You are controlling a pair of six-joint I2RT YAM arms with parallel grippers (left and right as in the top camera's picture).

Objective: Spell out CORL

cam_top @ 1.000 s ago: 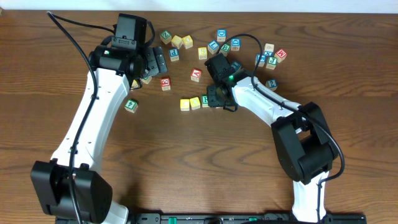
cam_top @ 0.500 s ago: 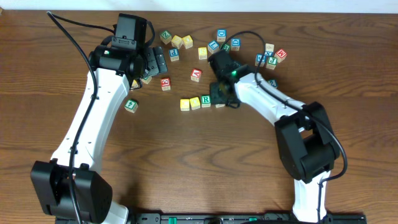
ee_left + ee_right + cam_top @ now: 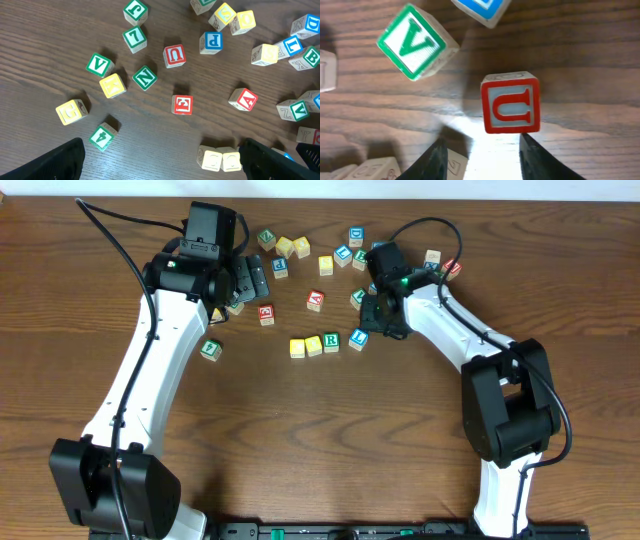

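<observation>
CORL blocks (image 3: 314,345) sit in a row mid-worktop (image 3: 300,440): two pale yellow cubes (image 3: 297,347), green R cube (image 3: 331,342), and blue L cube (image 3: 358,338) slightly apart and tilted. Right jaws partly spread, empty, near L; left jaws wide, empty.

The right gripper (image 3: 380,318) has pulled away to the right and farther back. The blue L block (image 3: 358,338) now shows, just right of the green R block (image 3: 331,341), with nothing over it.
</observation>
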